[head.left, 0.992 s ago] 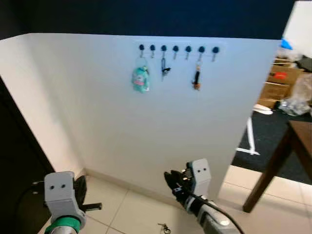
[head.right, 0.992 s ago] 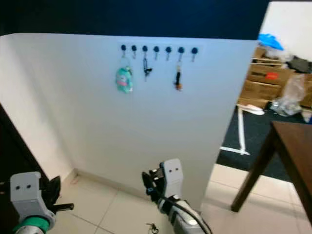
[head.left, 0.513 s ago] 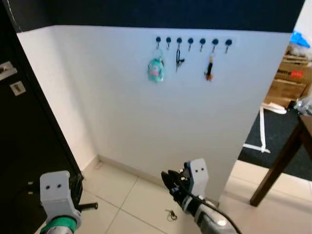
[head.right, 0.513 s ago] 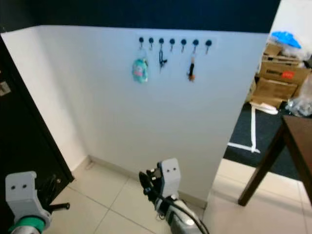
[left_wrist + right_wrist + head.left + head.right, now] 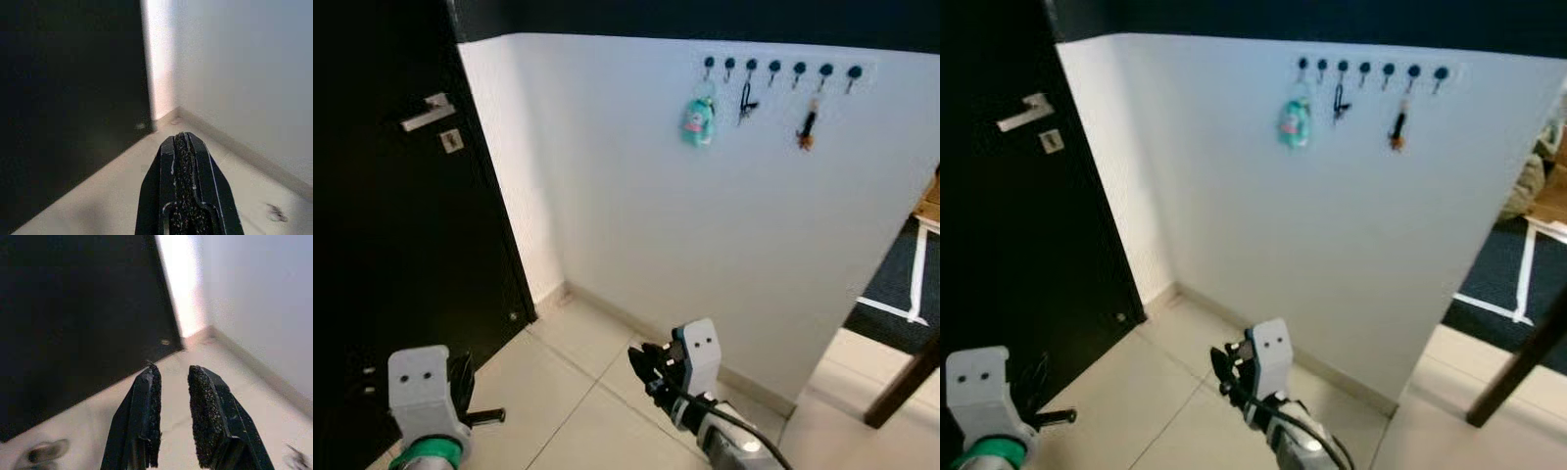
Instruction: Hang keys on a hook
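Right gripper [image 5: 173, 374]: fingers slightly parted, empty, above floor [image 5: 274, 406]. Left gripper [image 5: 184, 139]: fingers pressed together, empty. Hooks [image 5: 778, 69] well apart.

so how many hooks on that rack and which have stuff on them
7 hooks in a row high on the white wall. A teal charm hangs from the first, a dark key from the third, an orange-and-black fob from the sixth.

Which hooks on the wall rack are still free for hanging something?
On the rack, the four hooks without anything below them: the second from the left, the fourth, the fifth and the last. Crowded: the teal toy, black keys and orange fob.
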